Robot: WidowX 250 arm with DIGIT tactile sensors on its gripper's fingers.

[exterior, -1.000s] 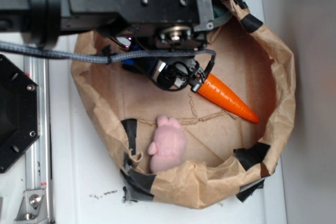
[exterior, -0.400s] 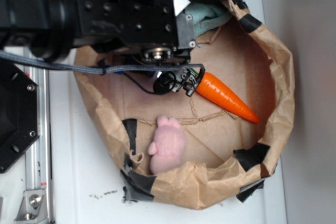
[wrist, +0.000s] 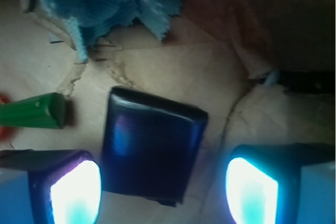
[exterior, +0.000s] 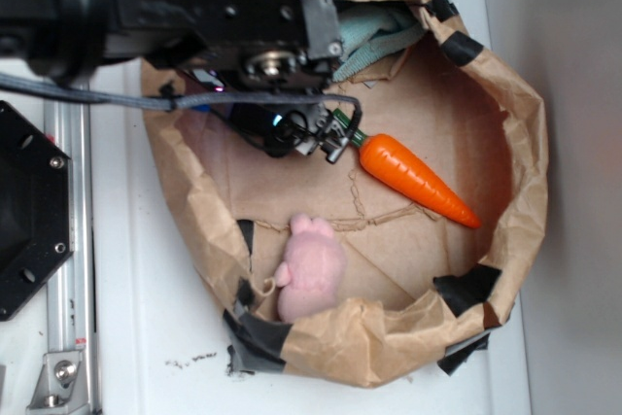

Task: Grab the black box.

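The black box (wrist: 152,145) is a small glossy square lying flat on the brown paper floor, seen in the wrist view. My gripper (wrist: 164,191) is open just above it. The box lies between the two lit fingertips (wrist: 76,190), close beside the left one and with a gap to the right one. In the exterior view the gripper (exterior: 284,129) hangs inside the paper bag (exterior: 505,94), left of the carrot's green top, and the arm hides the box.
An orange carrot (exterior: 418,180) lies to the right of the gripper, its green stub (wrist: 34,111) near the left finger. A pink plush toy (exterior: 311,274) rests at the bag's front wall. A teal cloth (exterior: 374,31) lies at the back.
The arm has moved left inside the bag, so the gripper is off the carrot's top and the whole carrot now shows.
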